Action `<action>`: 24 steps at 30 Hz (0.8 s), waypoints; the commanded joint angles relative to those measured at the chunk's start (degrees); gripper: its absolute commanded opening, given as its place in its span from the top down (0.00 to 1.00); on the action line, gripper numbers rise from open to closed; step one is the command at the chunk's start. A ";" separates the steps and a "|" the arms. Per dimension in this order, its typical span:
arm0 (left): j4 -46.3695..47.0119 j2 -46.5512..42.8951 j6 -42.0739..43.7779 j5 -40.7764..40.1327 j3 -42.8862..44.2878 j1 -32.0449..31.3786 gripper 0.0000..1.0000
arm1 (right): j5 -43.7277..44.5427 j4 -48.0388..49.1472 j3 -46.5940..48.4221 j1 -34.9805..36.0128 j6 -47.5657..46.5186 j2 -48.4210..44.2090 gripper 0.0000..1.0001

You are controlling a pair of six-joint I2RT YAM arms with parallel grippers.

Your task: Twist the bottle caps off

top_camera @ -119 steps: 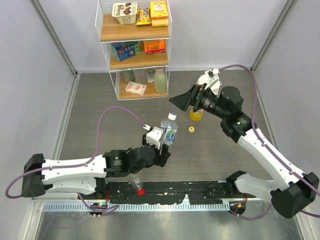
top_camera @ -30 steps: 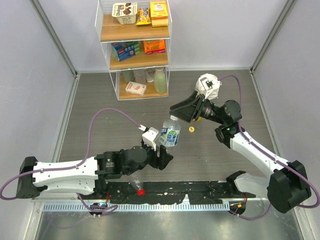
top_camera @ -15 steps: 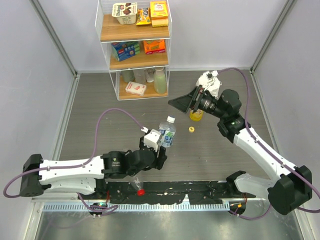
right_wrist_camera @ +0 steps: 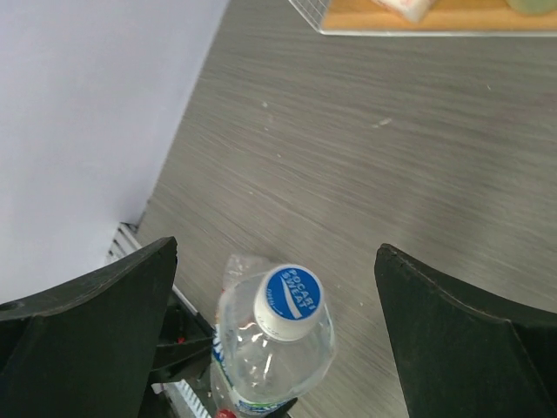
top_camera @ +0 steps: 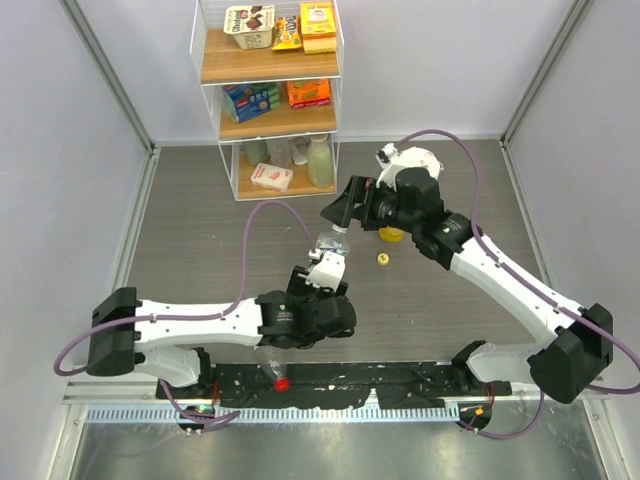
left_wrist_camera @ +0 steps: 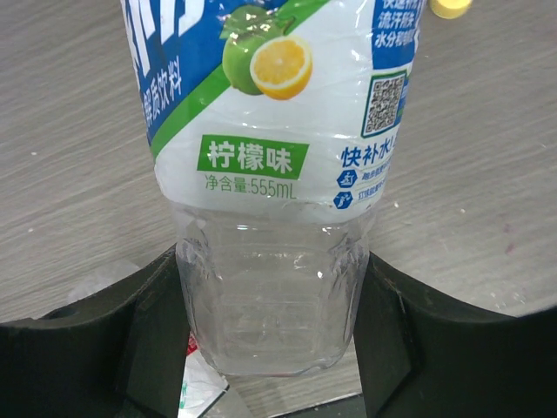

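Observation:
My left gripper (left_wrist_camera: 271, 335) is shut on the lower body of a clear bottle with a blue label (left_wrist_camera: 270, 165) and holds it upright. The bottle's white cap (right_wrist_camera: 289, 301), printed blue on top, sits on its neck. My right gripper (right_wrist_camera: 277, 256) hangs wide open just above that cap, one finger on each side, touching nothing. From the top view the left gripper covers the lower part of the bottle (top_camera: 334, 241). A loose yellow cap (top_camera: 382, 259) lies on the table near the yellow bottle (top_camera: 392, 236). A red cap (top_camera: 282, 382) lies on the black mat.
A wire shelf (top_camera: 270, 100) with boxes and a pale green bottle (top_camera: 320, 160) stands at the back. A clear bottle (top_camera: 268, 365) lies by the black mat (top_camera: 400, 378) at the near edge. Grey walls close in both sides.
The right gripper moved down to just above the blue-label bottle's cap. The left arm carried that bottle slightly farther back.

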 commanded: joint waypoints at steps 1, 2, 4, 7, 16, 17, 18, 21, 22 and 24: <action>-9.61 3.84 -7.83 -10.96 5.70 -1.05 1.00 | 8.41 -2.33 2.42 2.17 -0.84 0.52 0.02; -11.19 4.72 -8.54 -11.75 6.32 -1.22 1.00 | 8.67 -2.16 2.41 2.26 -0.75 0.52 0.02; -12.43 6.04 -9.25 -12.72 7.55 -1.31 1.00 | 8.94 -1.89 2.15 2.34 -0.58 0.52 0.03; -13.23 7.53 -9.43 -12.82 8.79 -1.40 1.00 | 8.42 -0.14 1.19 2.43 0.21 -0.01 0.13; -12.96 7.45 -9.69 -12.55 9.05 -1.75 1.00 | 6.48 1.27 -0.57 3.31 0.39 0.17 0.28; -12.62 7.27 -9.43 -12.46 8.97 -1.66 1.00 | 6.48 1.27 -0.75 3.31 0.39 0.08 0.28; -12.52 7.19 -9.43 -12.46 8.97 -1.66 1.00 | 6.39 1.27 -0.75 3.31 0.31 0.08 0.29; -12.00 6.83 -9.25 -12.11 8.79 -1.66 1.00 | 6.30 2.15 -1.27 3.31 0.22 0.17 0.31; -12.00 6.83 -9.25 -12.20 8.79 -1.75 1.00 | 6.22 2.68 -1.62 3.31 0.48 0.17 0.35; -12.44 6.66 -9.95 -12.02 8.70 -1.66 1.00 | 5.87 3.20 -1.89 3.31 0.66 0.26 0.44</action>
